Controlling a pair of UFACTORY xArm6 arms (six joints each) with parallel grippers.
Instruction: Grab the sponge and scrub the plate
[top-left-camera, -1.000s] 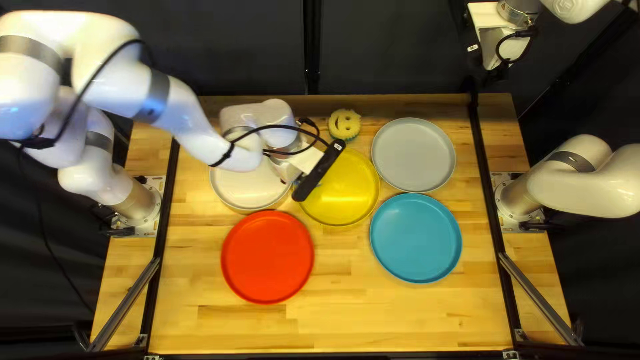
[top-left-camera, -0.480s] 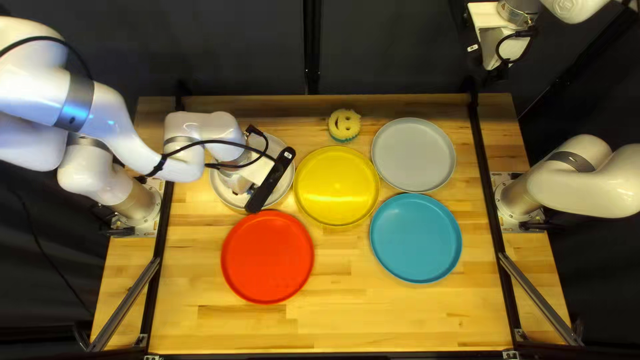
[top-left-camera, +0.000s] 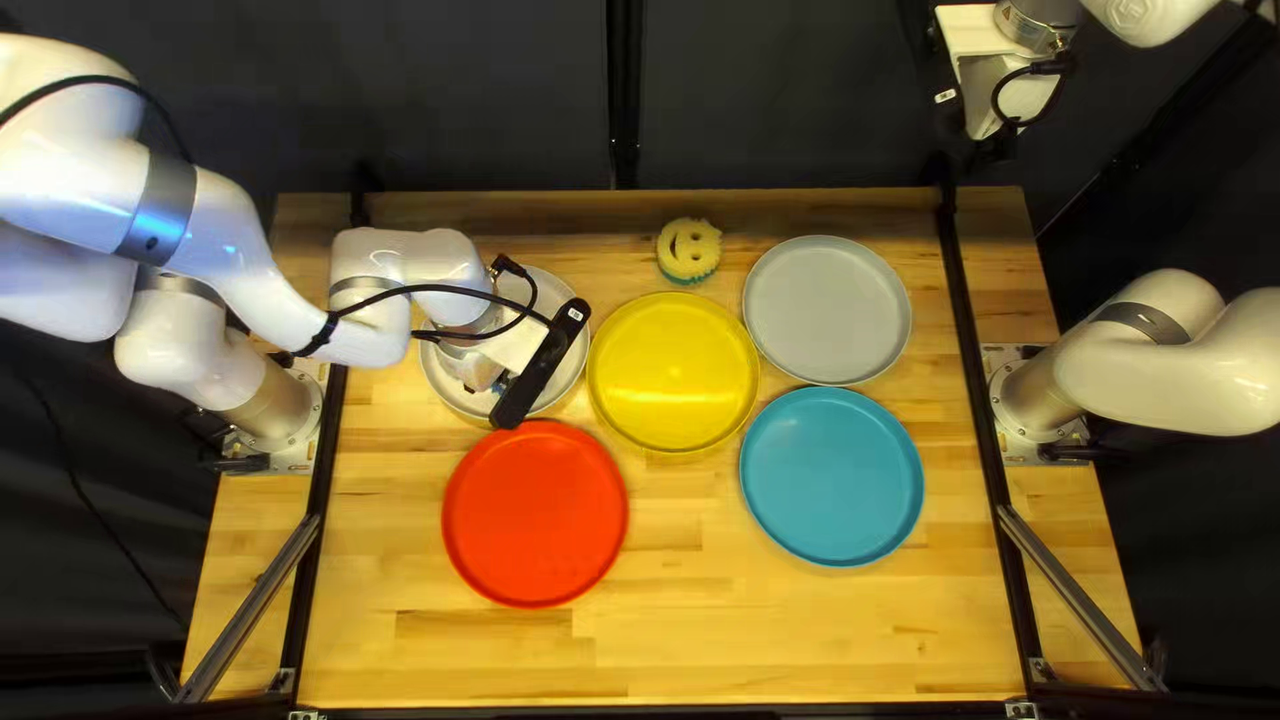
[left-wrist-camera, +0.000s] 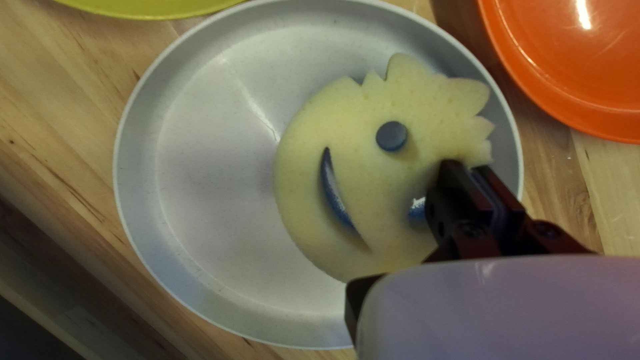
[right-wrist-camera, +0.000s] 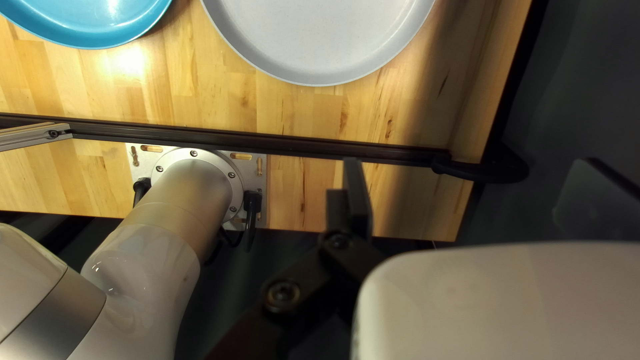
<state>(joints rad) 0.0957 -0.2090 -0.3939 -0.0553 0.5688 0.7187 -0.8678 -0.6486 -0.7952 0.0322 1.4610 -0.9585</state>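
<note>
Around a yellow plate (top-left-camera: 675, 374) lie a second sponge (top-left-camera: 690, 248), red plate (top-left-camera: 535, 514), blue plate (top-left-camera: 831, 476) and grey plate (top-left-camera: 827, 310).

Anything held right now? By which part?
Left hand pinches the sponge by its face, beside the partly hidden eye, toward the spiky edge. Right hand holds nothing.

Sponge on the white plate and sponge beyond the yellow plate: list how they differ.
The plate sponge lies on the white plate, under the left gripper; the far sponge sits on the table. The far sponge shows a teal edge; the plate sponge shows only yellow around its face. Both have smiles.
</note>
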